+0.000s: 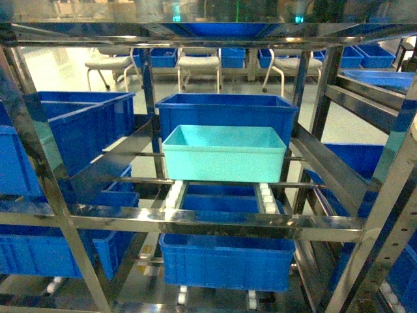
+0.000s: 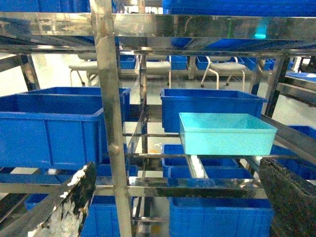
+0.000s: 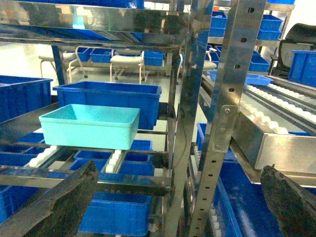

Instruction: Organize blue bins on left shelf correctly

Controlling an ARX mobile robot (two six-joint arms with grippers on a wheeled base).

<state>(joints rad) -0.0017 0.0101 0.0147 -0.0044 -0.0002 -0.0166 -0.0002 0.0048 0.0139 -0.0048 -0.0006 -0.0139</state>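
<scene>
One turquoise bin (image 1: 223,154) sits on the white roller tracks (image 1: 173,193) of the steel shelf (image 1: 215,223), on the middle tier, upright and empty, its front wall facing the robot. Just behind it, seemingly touching, stands a darker royal-blue bin (image 1: 225,109) on the same tier, and another royal-blue bin (image 1: 226,259) rests on the tier below. To the left, past a shiny upright (image 2: 111,113), a big royal-blue bin (image 2: 54,126) fills the neighbouring bay. A horizontal steel rail crosses in front of the tier, below the turquoise bin's base, and uprights frame it on both sides. Beyond the rack, several chairs (image 1: 199,65) stand on a pale floor with more blue bins behind them. Neither gripper holds anything: the left gripper (image 2: 173,207) and the right gripper (image 3: 177,202) each show dark, worn fingers spread wide apart at the bottom corners of their wrist views, well short of the bin.
</scene>
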